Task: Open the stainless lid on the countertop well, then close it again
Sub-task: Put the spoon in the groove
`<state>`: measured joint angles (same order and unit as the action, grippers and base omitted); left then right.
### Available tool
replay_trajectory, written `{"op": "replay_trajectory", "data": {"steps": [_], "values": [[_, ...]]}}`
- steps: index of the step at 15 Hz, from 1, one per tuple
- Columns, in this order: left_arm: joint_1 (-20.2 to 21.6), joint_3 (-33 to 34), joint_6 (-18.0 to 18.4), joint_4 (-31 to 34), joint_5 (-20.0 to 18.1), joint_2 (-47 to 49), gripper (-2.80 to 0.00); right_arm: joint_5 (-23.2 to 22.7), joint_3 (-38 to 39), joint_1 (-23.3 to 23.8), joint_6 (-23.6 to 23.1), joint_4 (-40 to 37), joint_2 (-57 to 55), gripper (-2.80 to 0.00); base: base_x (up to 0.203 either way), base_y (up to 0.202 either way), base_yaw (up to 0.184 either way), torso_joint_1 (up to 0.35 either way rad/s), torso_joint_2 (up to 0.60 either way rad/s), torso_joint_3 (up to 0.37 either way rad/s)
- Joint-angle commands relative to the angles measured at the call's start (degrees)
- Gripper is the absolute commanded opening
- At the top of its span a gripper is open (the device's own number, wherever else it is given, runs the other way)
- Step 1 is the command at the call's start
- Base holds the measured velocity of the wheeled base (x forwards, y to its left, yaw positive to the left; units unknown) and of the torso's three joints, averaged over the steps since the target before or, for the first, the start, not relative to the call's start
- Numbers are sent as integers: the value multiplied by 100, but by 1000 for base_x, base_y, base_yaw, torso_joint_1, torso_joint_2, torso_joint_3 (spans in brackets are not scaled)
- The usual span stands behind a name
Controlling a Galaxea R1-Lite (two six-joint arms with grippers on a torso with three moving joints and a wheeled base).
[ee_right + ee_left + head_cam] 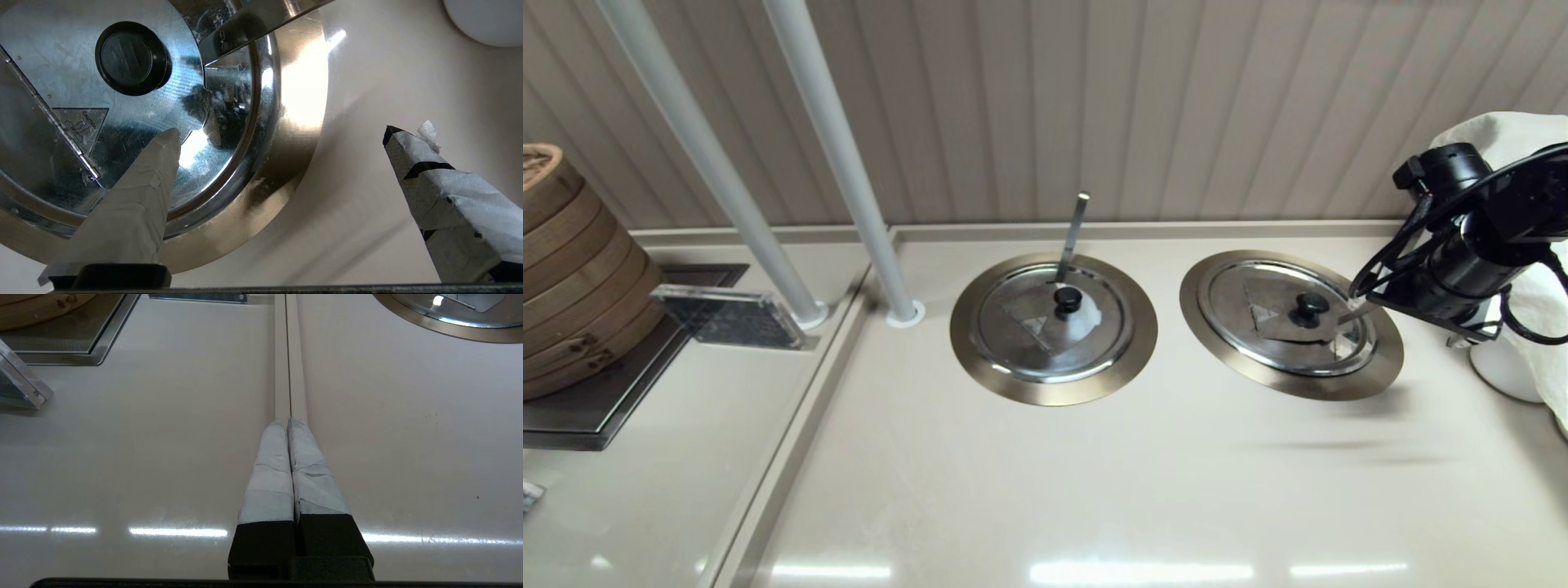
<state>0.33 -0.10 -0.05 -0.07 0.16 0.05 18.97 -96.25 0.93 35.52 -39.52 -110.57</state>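
The stainless lid (1262, 294), with its black knob (1312, 307) and wedge flap (1278, 320), lies closed on the right-hand countertop well, inside the bronze-grey collar (1290, 389). My right gripper (1357, 310) hovers over the lid's right edge, open and holding nothing. In the right wrist view one taped finger is over the lid (122, 122) short of the knob (130, 59), and the other is over bare counter beyond the collar (229, 241); the gripper (282, 130) is open wide. My left gripper (286, 421) is shut and empty, low over the counter seam, out of the head view.
The twin lid (1029, 327) with a whitish smear and a ladle handle (1074, 233) sits left of it. Two white poles (849, 163) stand at the back left. Bamboo steamers (572, 269) and an acrylic sign (727, 314) are far left; a white vessel (1503, 371) is right.
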Motion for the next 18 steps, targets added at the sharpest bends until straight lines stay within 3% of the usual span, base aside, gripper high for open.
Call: {"op": "replay_trajectory", "data": {"steps": [1, 4, 7, 10, 18], "values": [[2, 1, -4, -1, 2, 4, -280, -204, -235, 99, 11, -21, -450, 0, 0, 0, 0, 0, 0, 0], [2, 1, -4, -1, 2, 4, -280, -285, -1045, 164, -52, -28, -1023, 0, 0, 0, 0, 0, 0, 0], [2, 1, -4, -1, 2, 4, -280, -319, -1650, 381, -450, -18, -1366, 0, 0, 0, 0, 0, 0, 0], [2, 1, -4, -1, 2, 4, -280, -394, -1667, 469, -822, 439, -1412, 0, 0, 0, 0, 0, 0, 0], [2, 1, -4, -1, 2, 4, -280, -998, -1660, 453, -958, 1363, -1509, 0, 0, 0, 0, 0, 0, 0]]}}
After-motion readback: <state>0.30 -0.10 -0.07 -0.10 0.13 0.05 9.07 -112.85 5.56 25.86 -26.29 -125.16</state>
